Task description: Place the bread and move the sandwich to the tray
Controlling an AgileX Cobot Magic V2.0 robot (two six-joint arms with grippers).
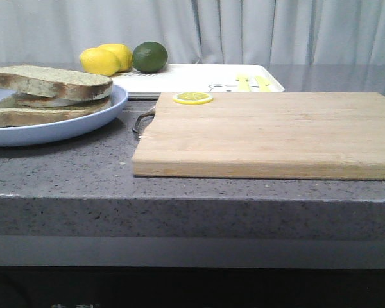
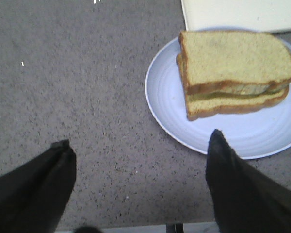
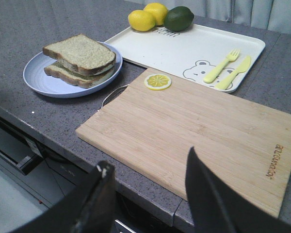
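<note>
The bread point(image 1: 51, 80) is a thick tan slice with a brown crust. It lies on top of a stack on the pale blue plate point(image 1: 83, 125) at the left. Under it are a pale layer point(image 1: 51, 101) and a second slice point(image 1: 25, 117); no yolk shows. The white tray point(image 1: 199, 76) lies at the back. My left gripper point(image 2: 139, 141) is open and empty over bare counter, beside the plate point(image 2: 169, 97) and the stack point(image 2: 233, 58). My right gripper point(image 3: 149, 160) is open and empty over the counter's front edge, short of the stack point(image 3: 80, 51) and tray point(image 3: 184, 48).
A wooden cutting board point(image 1: 276, 135) fills the middle and right, with a flat lemon slice point(image 1: 193, 98) at its far left corner. Two lemons point(image 1: 102, 61) and a lime point(image 1: 149, 56) sit at the tray's far left. A yellow fork and knife point(image 3: 223, 65) lie on its right end.
</note>
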